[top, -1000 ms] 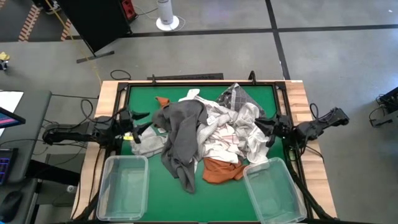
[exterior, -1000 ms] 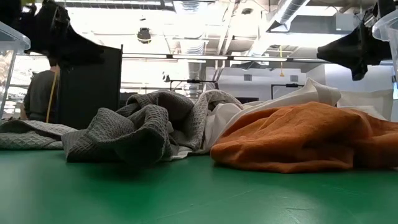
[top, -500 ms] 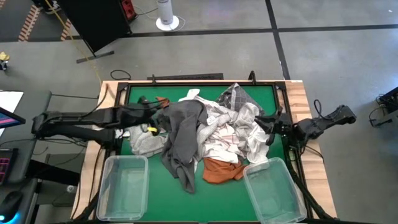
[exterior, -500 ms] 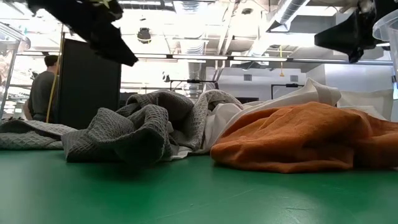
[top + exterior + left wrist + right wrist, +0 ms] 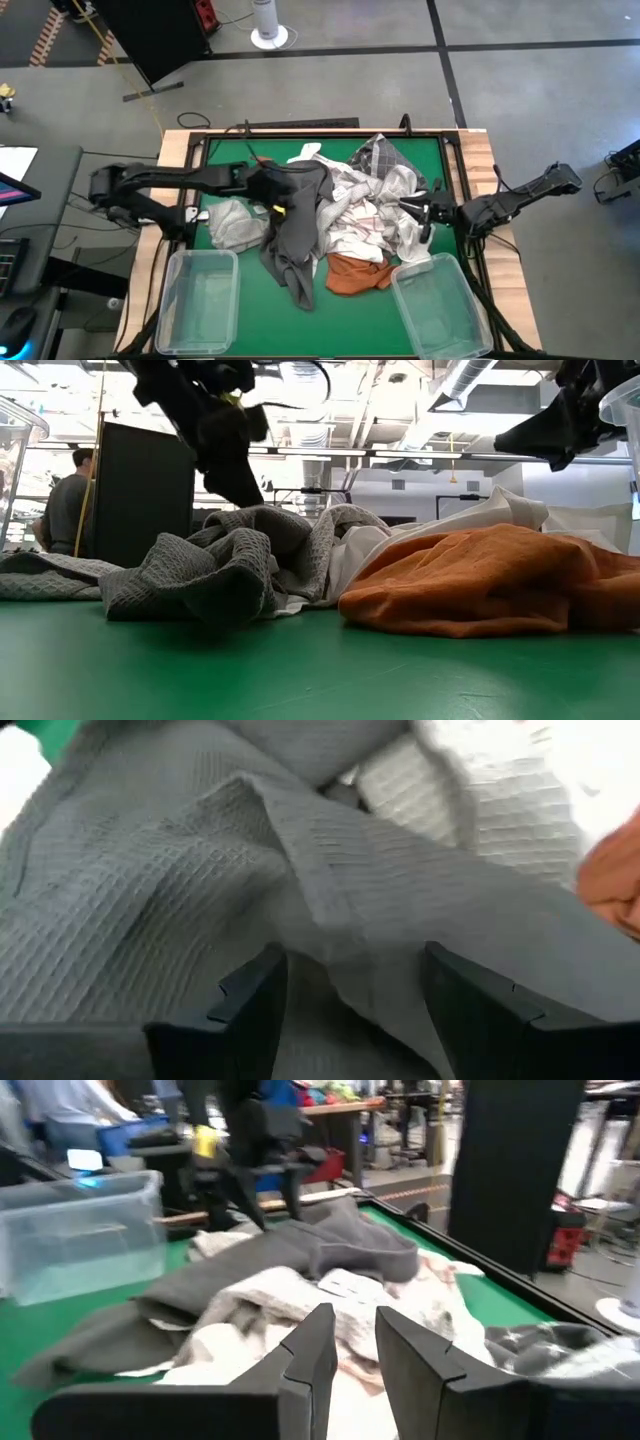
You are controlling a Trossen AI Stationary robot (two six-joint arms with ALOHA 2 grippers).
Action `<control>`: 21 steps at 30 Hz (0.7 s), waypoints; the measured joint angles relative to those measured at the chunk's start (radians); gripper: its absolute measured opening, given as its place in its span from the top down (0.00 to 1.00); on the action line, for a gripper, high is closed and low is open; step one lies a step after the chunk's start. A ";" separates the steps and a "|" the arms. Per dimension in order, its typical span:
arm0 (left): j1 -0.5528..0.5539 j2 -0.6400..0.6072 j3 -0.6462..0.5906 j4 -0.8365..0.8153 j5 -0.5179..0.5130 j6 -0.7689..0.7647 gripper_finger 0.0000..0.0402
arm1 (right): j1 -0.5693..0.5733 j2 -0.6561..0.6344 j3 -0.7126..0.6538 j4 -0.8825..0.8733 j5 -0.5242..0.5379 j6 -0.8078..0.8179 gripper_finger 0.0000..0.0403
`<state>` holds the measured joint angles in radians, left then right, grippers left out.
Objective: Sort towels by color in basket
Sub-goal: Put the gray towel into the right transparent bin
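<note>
rust orange towel (image 5: 357,273) mostly buried under the pile, left bin (image 5: 14,430) cut off

both arms are matte black, skinny jointed tubes with chunkier blocks at the joints and thin black cables looping alongside. left gripper (image 5: 283,198) has a little yellow patch on it, right gripper (image 5: 416,213) is plain black. fingers (image 5: 250,1010) are flat angular dark plates, kinda stepped at the tips

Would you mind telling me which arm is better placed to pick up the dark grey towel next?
Left: the left gripper hangs with open jaws right over the dark grey towel, while the right gripper waits at the pile's far side.
</note>
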<state>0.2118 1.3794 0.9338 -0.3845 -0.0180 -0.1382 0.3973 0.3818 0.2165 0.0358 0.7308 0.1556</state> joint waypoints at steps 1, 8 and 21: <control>0.008 0.021 0.012 0.000 0.012 -0.002 0.45 | 0.000 0.000 0.000 0.010 -0.007 -0.003 0.74; 0.019 0.149 0.067 0.040 0.246 -0.001 0.46 | -0.001 -0.003 0.000 0.009 -0.017 -0.006 0.74; -0.060 0.087 0.072 0.085 0.274 0.089 0.97 | -0.001 -0.002 0.000 0.001 -0.017 0.009 0.74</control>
<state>0.1520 1.4662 1.0058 -0.3000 0.2556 -0.0493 0.3965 0.3798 0.2165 0.0364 0.7136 0.1645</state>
